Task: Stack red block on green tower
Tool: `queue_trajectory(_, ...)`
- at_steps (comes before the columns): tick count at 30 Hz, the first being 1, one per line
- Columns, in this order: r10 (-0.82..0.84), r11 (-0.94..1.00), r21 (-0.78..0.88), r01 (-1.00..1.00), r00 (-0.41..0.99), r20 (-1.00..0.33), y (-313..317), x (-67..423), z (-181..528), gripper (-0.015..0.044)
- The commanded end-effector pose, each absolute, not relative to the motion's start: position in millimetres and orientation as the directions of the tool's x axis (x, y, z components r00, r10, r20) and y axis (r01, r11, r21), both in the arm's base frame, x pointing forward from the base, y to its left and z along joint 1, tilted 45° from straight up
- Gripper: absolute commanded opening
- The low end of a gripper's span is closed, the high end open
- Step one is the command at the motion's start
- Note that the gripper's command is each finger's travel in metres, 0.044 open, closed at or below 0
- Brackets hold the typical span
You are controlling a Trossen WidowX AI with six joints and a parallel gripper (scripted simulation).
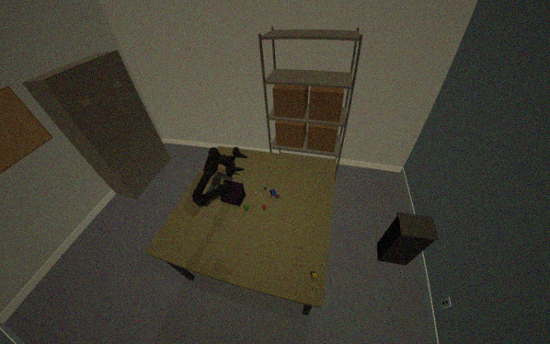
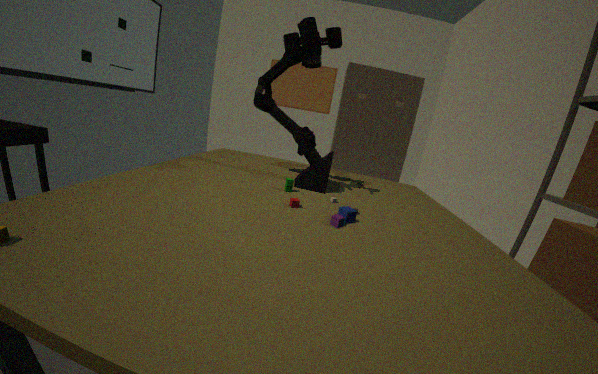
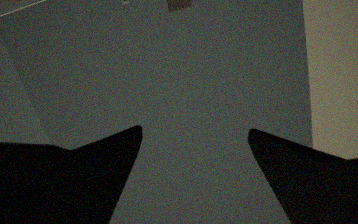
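Note:
The red block (image 1: 264,207) (image 2: 295,203) lies on the table, apart from the green tower. The green tower (image 1: 246,208) (image 2: 289,185) is small and stands upright near the arm's base, with nothing on top of it. My gripper (image 1: 245,164) (image 2: 312,40) (image 3: 195,133) is open and empty, raised high above the table, well away from both. The wrist view shows its two dark fingertips wide apart, with floor and wall beyond them; neither the red block nor the tower is in that view.
A blue block (image 1: 272,191) (image 2: 348,214) and a purple block (image 1: 277,196) (image 2: 337,220) lie close together. A small white piece (image 1: 256,193) (image 2: 334,200) is near the arm's base, and a tiny bluish piece (image 1: 265,188) is near the blue block. A yellow block (image 1: 314,275) (image 2: 3,235) lies near a far table corner.

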State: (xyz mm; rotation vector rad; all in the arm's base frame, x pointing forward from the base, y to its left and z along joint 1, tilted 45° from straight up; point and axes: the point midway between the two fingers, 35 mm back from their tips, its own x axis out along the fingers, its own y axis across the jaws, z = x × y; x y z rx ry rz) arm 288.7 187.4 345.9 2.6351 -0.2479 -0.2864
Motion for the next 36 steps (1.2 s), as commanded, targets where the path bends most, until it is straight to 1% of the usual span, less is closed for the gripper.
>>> queue_trajectory(1,-0.219,-0.868,0.482,-0.117,0.962,-0.161,188.0,288.9,345.2,0.0426)
queue_trajectory(2,-0.205,-0.861,0.5,-0.094,0.964,-0.171,189.6,289.3,343.2,0.044)
queue_trajectory(4,-0.181,-0.814,0.58,-0.032,0.963,-0.201,192.2,293.1,334.6,0.044)
queue_trajectory(8,-0.232,-0.642,0.766,0.043,0.941,-0.248,183.8,309.4,313.7,0.044)
queue_trajectory(11,-0.272,-0.49,0.863,0.121,0.92,-0.283,175.7,320.7,297.5,0.044)
queue_trajectory(15,-0.325,-0.274,0.929,0.247,0.886,-0.332,162.7,334.1,275.2,0.044)
queue_trajectory(18,-0.366,-0.111,0.929,0.352,0.855,-0.368,151.4,343.0,258.3,0.044)
queue_trajectory(22,-0.42,0.094,0.864,0.495,0.807,-0.416,134.7,353.0,235.7,0.044)
queue_trajectory(26,-0.473,0.275,0.731,0.624,0.75,-0.463,116.3,360.7,213.1,0.044)
queue_trajectory(31,-0.536,0.453,0.49,0.745,0.667,-0.518,91.6,367.4,185.5,0.044)
queue_trajectory(36,-0.593,0.574,0.198,0.794,0.57,-0.568,65.8,372.2,159.4,0.044)
